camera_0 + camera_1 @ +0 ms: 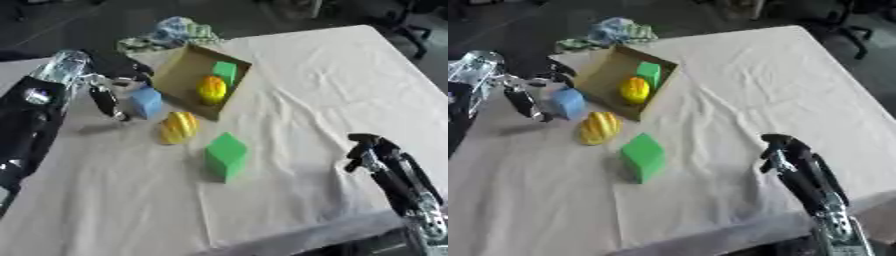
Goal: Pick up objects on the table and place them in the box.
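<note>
Open by blue cube [146, 102] beside box [178, 73] wall: left hand [109, 97] | right hand [367, 150] curled, idle near table edge

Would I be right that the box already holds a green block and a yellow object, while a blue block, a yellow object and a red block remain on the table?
Nearly: the third item is a green block, not red, as the left eye view shows.

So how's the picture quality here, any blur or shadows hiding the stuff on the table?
Left eye view: soft all over, yet the green cube, yellow ridged object and blue cube read clearly; the left robot hand casts a faint shadow on the cloth. Right eye view: equally soft, the box interior is evenly lit, no glare; the right robot hand is a dark blur.
</note>
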You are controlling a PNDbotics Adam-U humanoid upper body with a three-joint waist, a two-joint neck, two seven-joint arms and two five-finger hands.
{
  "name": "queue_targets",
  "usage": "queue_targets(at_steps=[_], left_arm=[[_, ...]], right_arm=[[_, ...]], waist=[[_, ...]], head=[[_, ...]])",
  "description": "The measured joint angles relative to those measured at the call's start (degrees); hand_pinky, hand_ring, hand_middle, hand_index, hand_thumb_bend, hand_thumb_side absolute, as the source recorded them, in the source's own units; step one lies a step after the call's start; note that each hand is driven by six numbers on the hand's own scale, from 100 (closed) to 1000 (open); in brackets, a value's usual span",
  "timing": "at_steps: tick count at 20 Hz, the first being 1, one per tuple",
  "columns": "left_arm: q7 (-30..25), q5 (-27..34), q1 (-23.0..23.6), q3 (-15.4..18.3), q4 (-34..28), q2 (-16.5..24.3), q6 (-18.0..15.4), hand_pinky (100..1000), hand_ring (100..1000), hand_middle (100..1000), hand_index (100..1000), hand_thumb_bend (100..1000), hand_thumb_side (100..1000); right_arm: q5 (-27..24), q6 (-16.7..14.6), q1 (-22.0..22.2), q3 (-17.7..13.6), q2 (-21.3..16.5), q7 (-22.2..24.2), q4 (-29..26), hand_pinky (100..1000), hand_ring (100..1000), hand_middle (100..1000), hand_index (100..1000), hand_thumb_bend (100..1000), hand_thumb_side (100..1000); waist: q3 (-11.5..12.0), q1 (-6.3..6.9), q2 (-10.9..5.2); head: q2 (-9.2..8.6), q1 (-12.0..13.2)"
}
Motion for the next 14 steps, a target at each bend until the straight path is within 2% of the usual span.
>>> queue_targets(at_steps=[5, 10, 14], left_arm=[[5.03, -1.78, 0.00, 0.69, 1.49, -1.00, 0.24, 896, 903, 905, 874, 351, 333], [6.35, -2.57, 0.04, 1.01, 2.88, -1.39, 0.01, 881, 865, 865, 840, 318, 319], [5.56, -2.23, 0.03, 1.19, 3.16, -1.41, -0.25, 837, 781, 754, 737, 260, 282]], right_arm=[[-0.13, -0.05, -0.41, 0.02, 0.35, 0.18, 0.00, 509, 420, 476, 747, 100, 589], [-0.17, -0.06, -0.41, 0.02, 0.37, 0.28, 0.00, 510, 420, 476, 747, 100, 585], [-0.17, -0.06, -0.41, 0.02, 0.37, 0.30, 0.00, 510, 420, 476, 747, 100, 583]], waist=[[-0.15, 0.00, 0.00], [-0.14, 0.00, 0.00], [-0.03, 0.00, 0.00]], head=[[0.00, -0.01], [0.00, -0.04], [0.00, -0.07]])
